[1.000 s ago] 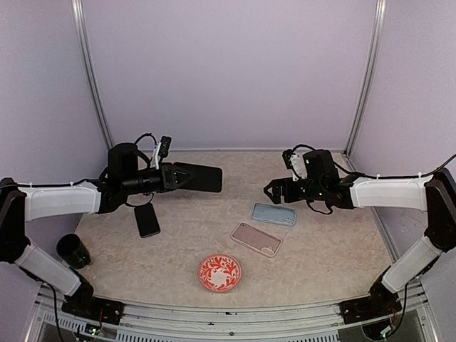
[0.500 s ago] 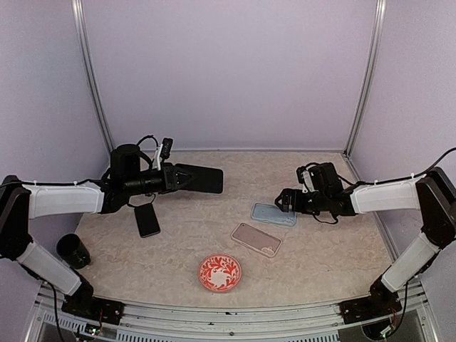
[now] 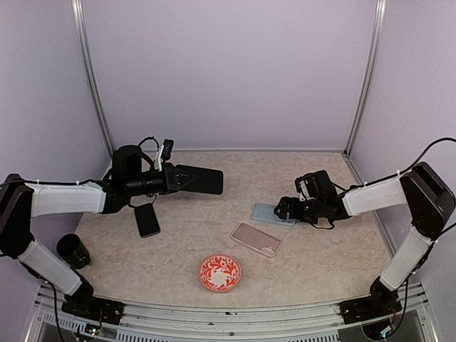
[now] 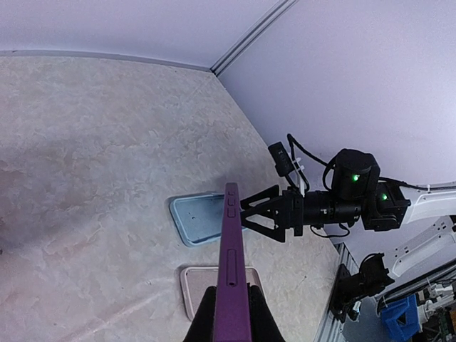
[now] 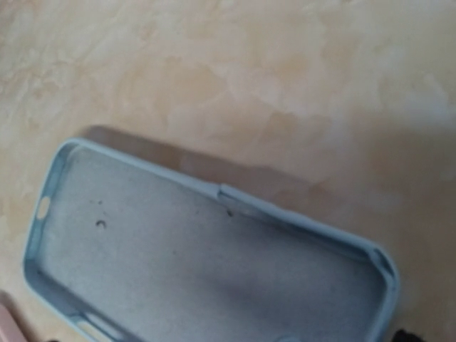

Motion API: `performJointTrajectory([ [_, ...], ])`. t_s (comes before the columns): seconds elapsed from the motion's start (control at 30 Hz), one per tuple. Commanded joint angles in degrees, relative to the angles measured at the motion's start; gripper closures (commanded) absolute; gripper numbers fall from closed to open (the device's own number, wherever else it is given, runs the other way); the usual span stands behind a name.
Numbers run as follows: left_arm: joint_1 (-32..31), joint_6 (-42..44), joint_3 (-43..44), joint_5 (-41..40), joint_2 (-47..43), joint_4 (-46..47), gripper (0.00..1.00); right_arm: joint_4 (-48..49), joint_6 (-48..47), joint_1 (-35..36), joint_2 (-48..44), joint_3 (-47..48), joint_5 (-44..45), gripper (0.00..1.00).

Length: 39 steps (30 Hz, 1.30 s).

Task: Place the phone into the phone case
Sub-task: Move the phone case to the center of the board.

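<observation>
Lilac-walled booth, marbled beige counter (image 3: 320, 249). Left jaws clamped on dark purple phone (image 3: 203, 179), held level in air over counter's left half, unmoved over last second. Right jaws, wide apart, have come down from raised pose to right end of light blue phone case (image 3: 269, 213). Case lies open side up, centre-right, pink case (image 3: 256, 239) just beside it. Right side grips nothing. Likely meaning: right arm readying to steady or take case for insertion. Phone and case well apart.

Left claw (image 3: 173, 179) clamped tight, held raised, pointing inward; right claw (image 3: 283, 209) spread wide, low, pointing inward.
</observation>
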Motion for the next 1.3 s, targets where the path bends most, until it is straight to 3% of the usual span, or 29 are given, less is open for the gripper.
performJointTrajectory([
  [0.0,-0.23,-0.65,0.34,-0.22,0.44,4.36,1.0,2.65,0.94,-0.38,1.74,-0.71,-1.3,0.0],
  [0.37,-0.1,-1.71,1.38,-3.17,2.42,3.16,1.0,6.59,2.64,0.89,7.26,1.35,-7.16,0.0],
  [0.77,-0.28,-6.7,2.18,-10.53,5.43,-2.27,1.0,5.78,4.8,7.64,11.08,7.76,-7.8,0.0],
  [1.27,-2.25,-8.3,8.0,-4.91,13.56,-6.04,1.0,9.41,5.72,9.43,15.01,11.81,-11.39,0.0],
])
